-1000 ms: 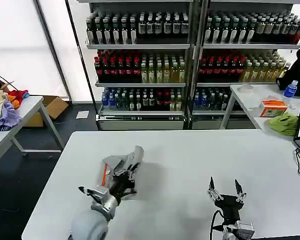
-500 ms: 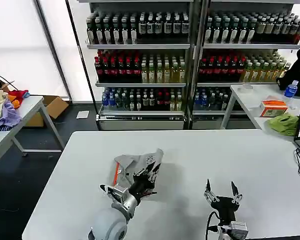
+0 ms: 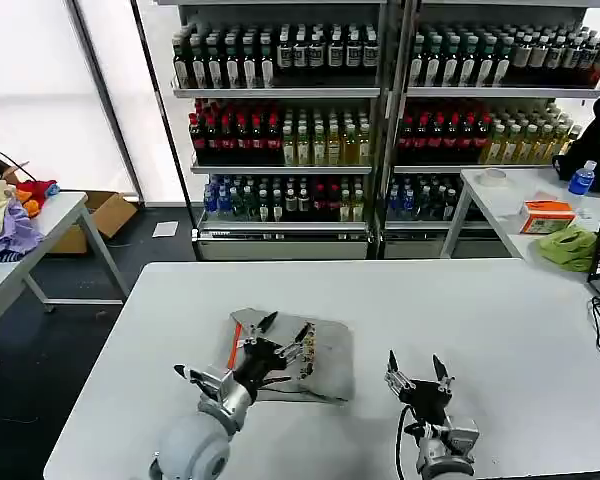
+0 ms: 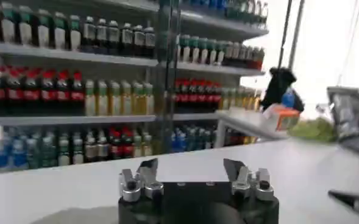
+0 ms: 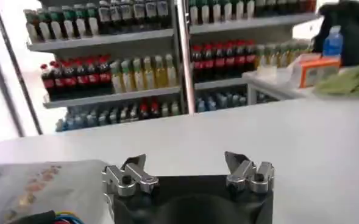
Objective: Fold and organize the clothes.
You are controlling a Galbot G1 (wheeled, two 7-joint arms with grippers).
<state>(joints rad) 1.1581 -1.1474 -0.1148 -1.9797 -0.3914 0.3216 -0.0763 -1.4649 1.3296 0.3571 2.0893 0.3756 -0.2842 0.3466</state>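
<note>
Now the folded grey T-shirt (image 3: 298,355) lies under the spread-fingered left end effector (image 3: 285,335), beside the spread-fingered right end effector (image 3: 416,370)

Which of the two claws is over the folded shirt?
The left gripper, fingers open, is over the grey shirt. The right gripper, also open, is above bare table beside it.

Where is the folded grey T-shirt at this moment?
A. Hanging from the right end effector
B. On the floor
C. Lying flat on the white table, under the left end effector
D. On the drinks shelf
C: the folded grey T-shirt lies flat on the white table with the open left end effector above it; the right end effector is open and holds nothing.
</note>
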